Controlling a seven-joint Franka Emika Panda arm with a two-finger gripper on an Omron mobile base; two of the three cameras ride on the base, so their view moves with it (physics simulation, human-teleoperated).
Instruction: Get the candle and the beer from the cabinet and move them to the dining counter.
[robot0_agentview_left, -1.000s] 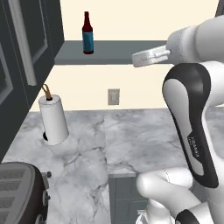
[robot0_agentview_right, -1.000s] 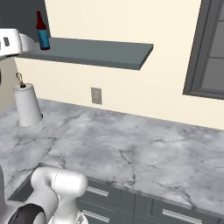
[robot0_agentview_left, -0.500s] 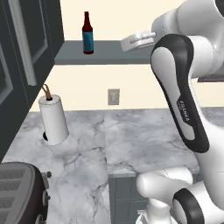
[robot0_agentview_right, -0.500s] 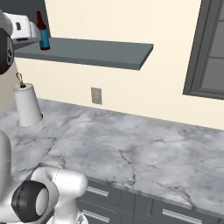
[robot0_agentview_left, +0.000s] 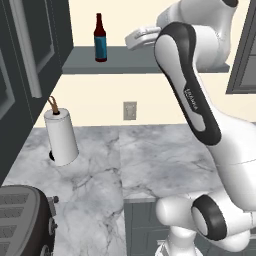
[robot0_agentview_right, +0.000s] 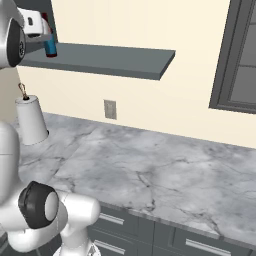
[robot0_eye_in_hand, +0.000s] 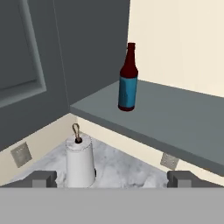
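Note:
The beer (robot0_agentview_left: 100, 39), a dark brown bottle with a blue label, stands upright near the left end of the grey cabinet shelf (robot0_agentview_left: 150, 62). My gripper (robot0_agentview_left: 131, 41) hovers at shelf height, a little to the bottle's right and apart from it. In the hand view the beer (robot0_eye_in_hand: 128, 81) stands ahead on the shelf (robot0_eye_in_hand: 175, 118), and my gripper (robot0_eye_in_hand: 112, 179) is open with nothing between its fingertips. From the right base view the hand (robot0_agentview_right: 39, 29) covers part of the beer (robot0_agentview_right: 50, 48). The candle and the dining counter are out of view.
A white paper-towel roll (robot0_agentview_left: 61, 137) stands on the marble wall counter (robot0_agentview_left: 150, 160) below the shelf. A dark toaster (robot0_agentview_left: 22, 220) sits at the front left. Tall dark cabinets (robot0_agentview_left: 25, 50) close off the left side, and a window frame (robot0_agentview_right: 235, 55) is on the right.
The arm has swung left and upward along the shelf, bringing the hand from the shelf's right part to just beside the beer. The jaws stayed open. The bottle has not moved.

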